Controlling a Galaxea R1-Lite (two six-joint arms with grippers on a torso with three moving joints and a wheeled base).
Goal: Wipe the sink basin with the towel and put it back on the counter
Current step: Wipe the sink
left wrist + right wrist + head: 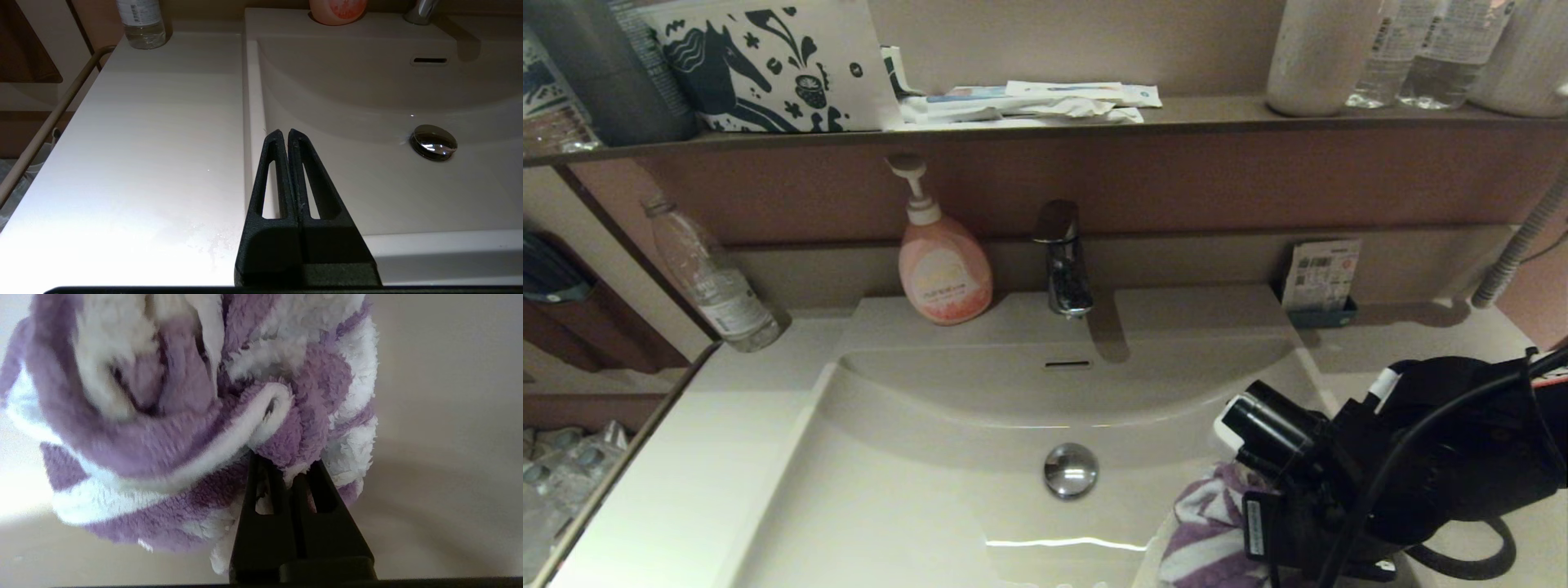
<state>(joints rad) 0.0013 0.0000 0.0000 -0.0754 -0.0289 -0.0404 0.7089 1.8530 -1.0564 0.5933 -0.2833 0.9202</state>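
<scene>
The purple and white striped towel [1205, 527] lies bunched in the front right part of the cream-white sink basin [915, 506], right of the chrome drain plug [1071, 469]. My right gripper [288, 467] is shut on a fold of the towel [196, 416], its fingertips buried in the pile. In the head view the black right arm [1405, 465] reaches in over the basin's right rim and hides the gripper. My left gripper [285, 132] is shut and holds nothing, hovering over the basin's left rim near the counter [143, 155]; the head view does not show it.
A pink soap pump bottle [943, 265] and the chrome faucet [1063, 261] stand behind the basin. A clear water bottle [715, 282] stands at the counter's back left. A small card holder [1321, 282] sits back right. A dark shelf [1176, 114] with bottles runs above.
</scene>
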